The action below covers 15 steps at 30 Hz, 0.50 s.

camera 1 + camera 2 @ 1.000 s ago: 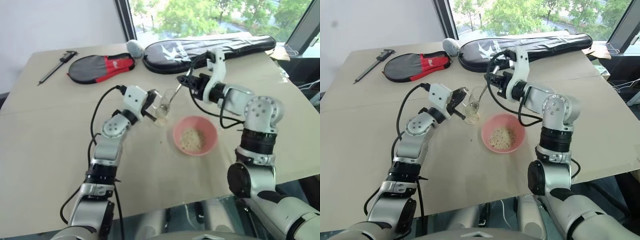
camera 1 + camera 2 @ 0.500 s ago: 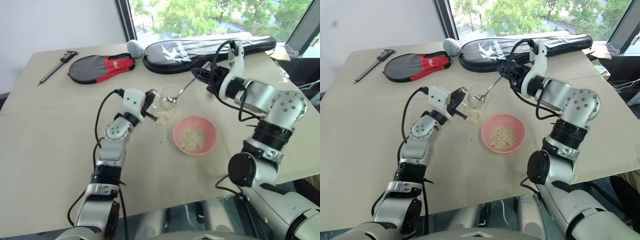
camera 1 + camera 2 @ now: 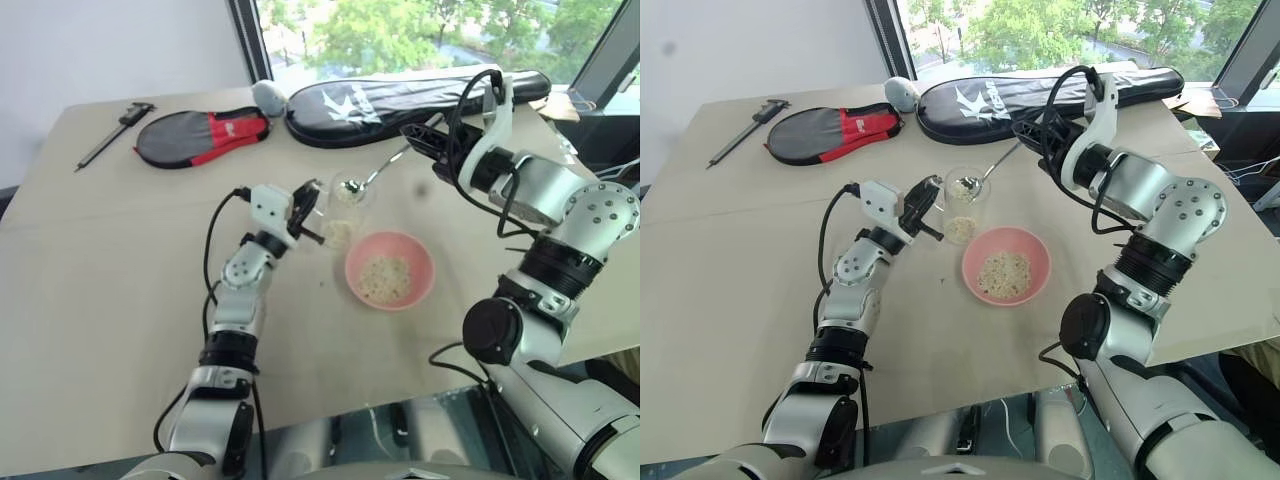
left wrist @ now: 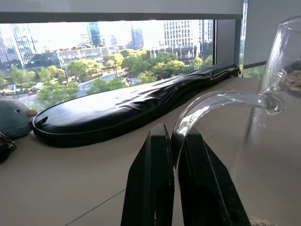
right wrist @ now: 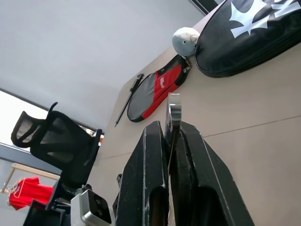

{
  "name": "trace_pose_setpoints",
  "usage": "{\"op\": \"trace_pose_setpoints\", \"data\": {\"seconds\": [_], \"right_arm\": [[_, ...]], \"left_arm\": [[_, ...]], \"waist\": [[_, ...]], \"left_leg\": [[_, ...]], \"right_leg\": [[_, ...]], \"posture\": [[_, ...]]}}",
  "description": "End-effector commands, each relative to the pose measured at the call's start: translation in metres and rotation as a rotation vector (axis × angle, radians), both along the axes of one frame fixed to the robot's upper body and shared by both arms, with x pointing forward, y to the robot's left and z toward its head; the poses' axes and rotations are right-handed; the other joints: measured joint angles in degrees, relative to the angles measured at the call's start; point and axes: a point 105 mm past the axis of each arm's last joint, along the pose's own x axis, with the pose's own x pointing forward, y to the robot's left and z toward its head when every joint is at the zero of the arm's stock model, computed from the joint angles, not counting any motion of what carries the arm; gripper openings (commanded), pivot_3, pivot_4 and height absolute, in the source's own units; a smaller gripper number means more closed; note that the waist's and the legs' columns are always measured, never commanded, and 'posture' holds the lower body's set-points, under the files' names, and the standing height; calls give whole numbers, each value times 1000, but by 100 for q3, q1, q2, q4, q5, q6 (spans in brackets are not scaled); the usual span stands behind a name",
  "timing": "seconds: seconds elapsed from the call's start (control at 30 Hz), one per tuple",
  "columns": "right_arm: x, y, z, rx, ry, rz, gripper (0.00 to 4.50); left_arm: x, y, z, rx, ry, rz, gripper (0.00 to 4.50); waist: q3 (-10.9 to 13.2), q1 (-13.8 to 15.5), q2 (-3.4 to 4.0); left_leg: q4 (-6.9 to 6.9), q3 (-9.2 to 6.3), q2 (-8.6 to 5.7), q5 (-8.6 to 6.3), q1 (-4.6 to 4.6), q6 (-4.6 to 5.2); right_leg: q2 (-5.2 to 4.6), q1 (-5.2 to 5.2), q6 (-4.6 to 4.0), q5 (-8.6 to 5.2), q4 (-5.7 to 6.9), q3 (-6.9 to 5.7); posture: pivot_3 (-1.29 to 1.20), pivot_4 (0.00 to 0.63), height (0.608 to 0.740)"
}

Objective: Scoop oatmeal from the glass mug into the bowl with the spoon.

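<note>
Behind the glass mug (image 3: pixel 962 203), pinched by the left gripper (image 3: pixel 924 208), lie racket cases (image 3: pixel 1040 98).

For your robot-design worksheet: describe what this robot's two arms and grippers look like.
Both arms are built of silver-grey metal segments joined by rounded black joints, with loose black cables looping along them. Each wrist carries a white block. The left gripper and right gripper each have two flat, tapering black fingers.

Beige table (image 3: pixel 90 290) by a window (image 3: pixel 420 30) — green trees outside, white wall (image 3: pixel 110 45).
</note>
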Motion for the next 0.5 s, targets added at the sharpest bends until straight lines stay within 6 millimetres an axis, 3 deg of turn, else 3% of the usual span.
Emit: {"op": "trace_pose_setpoints", "data": {"seconds": [0.03, 0.5], "right_arm": [[-2, -8, 20, 8, -59, -14, 0], [-3, -22, 26, 53, -58, -30, 0]], "left_arm": [[-1, 4, 22, -46, -97, 7, 27], [1, 4, 11, -35, -81, 20, 27]], "waist": [[0, -2, 0], [0, -1, 0]], "left_leg": [[0, 0, 1, 0, 0, 0], [0, 5, 1, -9, 2, 16]], "right_leg": [[1, 0, 0, 0, 0, 1], [1, 0, 0, 0, 2, 4]], "posture": [[0, 150, 740], [0, 150, 740]]}}
